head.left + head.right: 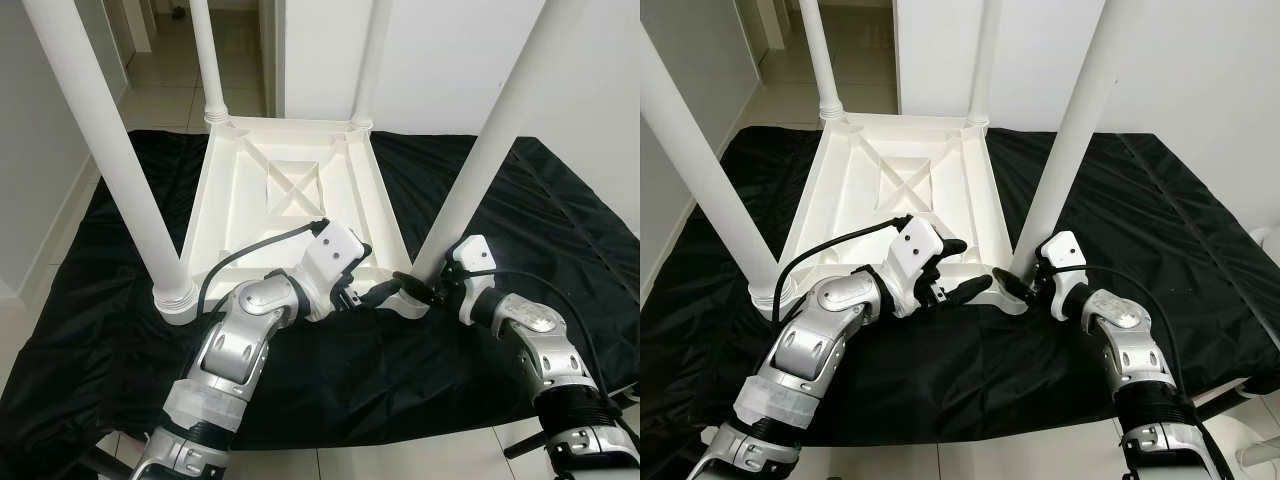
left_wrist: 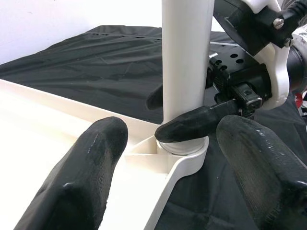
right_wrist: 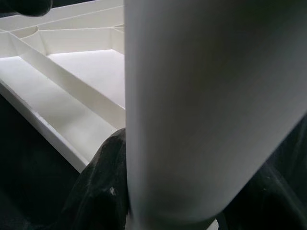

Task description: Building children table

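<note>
The white children's table (image 1: 290,190) lies upside down on a black cloth, with its legs pointing up. My right gripper (image 1: 425,290) is shut on the base of the front right leg (image 1: 490,150), just above its socket at the table's corner. One of its fingers (image 2: 192,125) lies across the leg (image 2: 184,62), and the leg (image 3: 206,105) stands close before the right wrist camera. My left gripper (image 1: 962,270) is open beside that same corner. Its fingers (image 2: 86,177) straddle the table's front rim and hold nothing.
Three more legs stand in the table: front left (image 1: 110,150), back left (image 1: 210,60) and back right (image 1: 370,60). The black cloth (image 1: 530,220) spreads over a work table on a tiled floor (image 1: 160,90). A white wall (image 1: 440,60) stands behind, with a doorway at the back left.
</note>
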`<state>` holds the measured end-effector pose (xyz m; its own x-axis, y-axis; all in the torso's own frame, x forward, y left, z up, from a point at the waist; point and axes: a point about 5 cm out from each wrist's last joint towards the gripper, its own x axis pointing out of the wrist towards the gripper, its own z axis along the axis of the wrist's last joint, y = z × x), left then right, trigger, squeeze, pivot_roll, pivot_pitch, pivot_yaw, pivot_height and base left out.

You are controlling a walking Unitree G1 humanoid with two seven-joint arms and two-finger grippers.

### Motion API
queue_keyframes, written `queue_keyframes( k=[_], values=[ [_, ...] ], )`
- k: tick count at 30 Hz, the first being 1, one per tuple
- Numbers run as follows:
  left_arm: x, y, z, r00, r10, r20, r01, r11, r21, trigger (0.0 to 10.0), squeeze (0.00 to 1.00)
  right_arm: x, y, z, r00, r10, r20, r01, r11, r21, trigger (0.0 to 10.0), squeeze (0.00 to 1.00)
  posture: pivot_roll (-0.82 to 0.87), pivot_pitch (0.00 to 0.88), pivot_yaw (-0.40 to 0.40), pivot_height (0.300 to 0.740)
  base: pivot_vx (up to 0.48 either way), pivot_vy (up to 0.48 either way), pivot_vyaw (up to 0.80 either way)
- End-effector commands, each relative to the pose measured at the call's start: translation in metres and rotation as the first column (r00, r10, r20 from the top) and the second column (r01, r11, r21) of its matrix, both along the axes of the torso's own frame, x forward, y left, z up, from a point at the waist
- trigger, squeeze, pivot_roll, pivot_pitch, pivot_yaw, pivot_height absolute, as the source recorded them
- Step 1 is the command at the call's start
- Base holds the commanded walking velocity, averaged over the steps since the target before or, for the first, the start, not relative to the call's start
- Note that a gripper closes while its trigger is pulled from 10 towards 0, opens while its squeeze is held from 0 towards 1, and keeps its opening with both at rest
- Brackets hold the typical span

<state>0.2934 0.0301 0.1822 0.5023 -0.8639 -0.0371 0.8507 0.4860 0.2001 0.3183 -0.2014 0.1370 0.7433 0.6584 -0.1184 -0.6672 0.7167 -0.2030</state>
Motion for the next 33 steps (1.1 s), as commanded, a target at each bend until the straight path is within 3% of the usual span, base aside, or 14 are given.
queue_keyframes(
  k=[1,6,7,8,13,14,16,18,23,24,27,28,32,33],
  values=[
    [0.003,0.000,0.002,0.997,0.080,0.019,-0.079,0.997,-0.017,10.0,0.00,-0.002,0.003,-0.007,0.999,0.034,-0.025,-0.034,0.999,-0.031,0.0,0.00,-0.03,0.000,-0.033,0.740,0.000,0.000,0.00],
    [0.002,0.001,0.001,0.997,0.079,0.018,-0.078,0.997,-0.017,10.0,0.00,-0.005,0.001,-0.012,0.999,0.035,-0.038,-0.036,0.999,-0.022,0.0,0.00,-0.03,0.000,-0.034,0.740,0.000,0.000,0.00],
    [0.002,0.001,0.001,0.997,0.077,0.018,-0.077,0.997,-0.016,10.0,0.00,-0.007,0.001,-0.012,0.999,0.023,-0.044,-0.024,1.000,-0.009,7.8,0.00,-0.03,0.000,-0.034,0.740,0.000,0.000,0.00],
    [0.001,0.001,0.001,0.997,0.076,0.018,-0.076,0.997,-0.016,10.0,0.00,-0.008,0.001,-0.012,0.999,0.011,-0.044,-0.010,1.000,0.012,10.0,0.00,-0.04,0.000,-0.035,0.740,0.000,0.000,0.00],
    [0.000,0.000,0.001,0.997,0.075,0.017,-0.074,0.997,-0.016,10.0,0.00,-0.008,0.002,-0.010,0.997,-0.072,-0.041,0.075,0.995,0.059,10.0,0.00,-0.04,0.000,-0.036,0.740,0.000,0.000,0.00],
    [0.000,0.000,0.000,0.997,0.074,0.015,-0.074,0.997,-0.016,10.0,0.00,-0.008,0.002,-0.010,0.989,-0.141,-0.038,0.142,0.988,0.055,10.0,0.00,-0.04,0.000,-0.039,0.740,0.000,0.000,0.00],
    [0.000,0.000,0.000,0.997,0.074,0.015,-0.074,0.997,-0.016,10.0,0.00,-0.008,0.002,-0.010,0.989,-0.141,-0.038,0.142,0.988,0.055,10.0,0.00,-0.04,0.000,-0.039,0.740,0.000,0.000,0.00],
    [-0.001,0.000,-0.001,0.997,0.073,0.012,-0.073,0.997,-0.017,10.0,0.00,-0.009,0.006,-0.011,0.971,-0.236,-0.033,0.238,0.969,0.071,10.0,0.00,-0.04,0.000,-0.040,0.740,0.000,0.000,0.00],
    [-0.002,0.000,-0.001,0.997,0.071,0.008,-0.070,0.997,-0.017,10.0,0.00,-0.014,0.015,-0.012,0.944,-0.327,-0.030,0.329,0.938,0.113,10.0,0.00,-0.04,0.000,-0.039,0.740,0.000,0.000,0.00],
    [-0.002,-0.001,-0.002,0.998,0.069,0.007,-0.069,0.997,-0.017,10.0,0.00,-0.016,0.019,-0.013,0.929,-0.369,-0.036,0.370,0.920,0.133,10.0,0.00,-0.04,0.000,-0.038,0.740,0.000,0.000,0.00],
    [-0.002,-0.001,-0.002,0.998,0.062,0.006,-0.062,0.998,-0.016,10.0,0.00,-0.024,0.033,-0.014,0.835,-0.546,-0.070,0.548,0.814,0.191,10.0,0.00,-0.05,0.000,-0.037,0.740,0.000,0.000,0.00],
    [-0.002,-0.001,-0.002,0.998,0.062,0.006,-0.062,0.998,-0.016,10.0,0.00,-0.024,0.033,-0.014,0.835,-0.546,-0.070,0.548,0.814,0.191,10.0,0.00,-0.05,0.000,-0.037,0.740,0.000,0.000,0.00],
    [-0.002,-0.002,-0.002,0.998,0.060,0.005,-0.059,0.998,-0.016,10.0,0.00,-0.030,0.048,-0.014,0.738,-0.670,-0.074,0.669,0.714,0.205,10.0,0.00,-0.05,0.000,-0.043,0.740,0.000,0.000,0.00],
    [-0.002,-0.002,-0.002,0.998,0.060,0.005,-0.059,0.998,-0.016,10.0,0.00,-0.030,0.048,-0.014,0.738,-0.670,-0.074,0.669,0.714,0.205,10.0,0.00,-0.05,0.000,-0.043,0.740,0.000,0.000,0.00]
  ],
)
